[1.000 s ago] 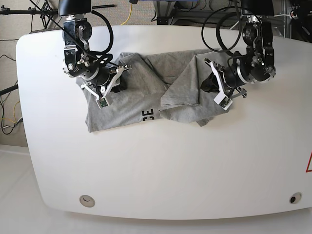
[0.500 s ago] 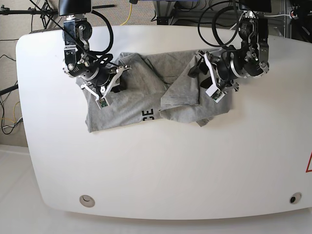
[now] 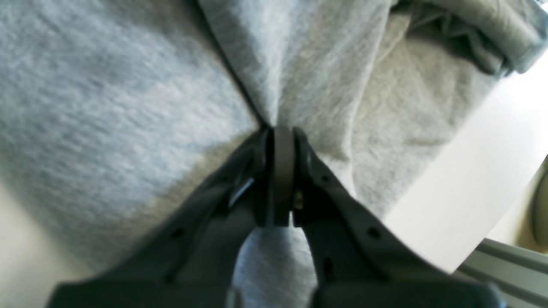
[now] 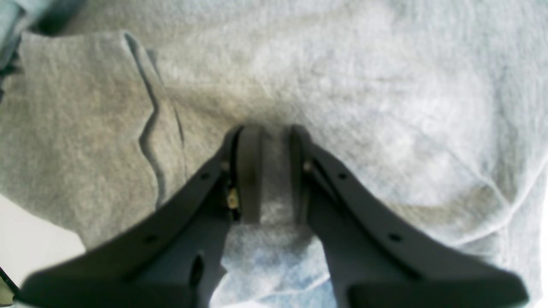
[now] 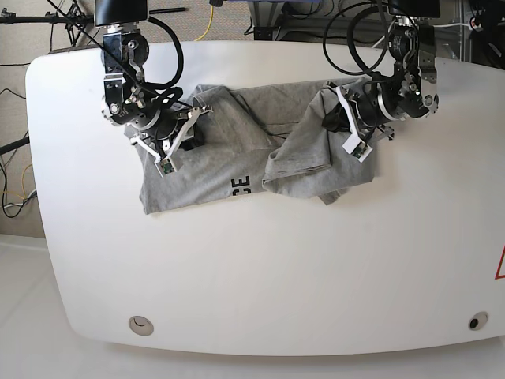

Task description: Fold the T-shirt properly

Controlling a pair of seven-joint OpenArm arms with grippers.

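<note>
My left [image 3: 280, 141] gripper is pinching a fold of the crumpled T-shirt [image 5: 237, 158] at the far side of the white table [image 5: 276, 268]; my right one is partly open over the shirt.

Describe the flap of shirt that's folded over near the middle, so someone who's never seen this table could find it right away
On the white table, a grey T-shirt lies crumpled along the far half, with a gripper at each end. Right of its centre, one flap is folded back over the body, its lower edge beside the black lettering. Unlike the flatter cloth around it, it forms a raised layer with a clear edge and shadow.
</note>
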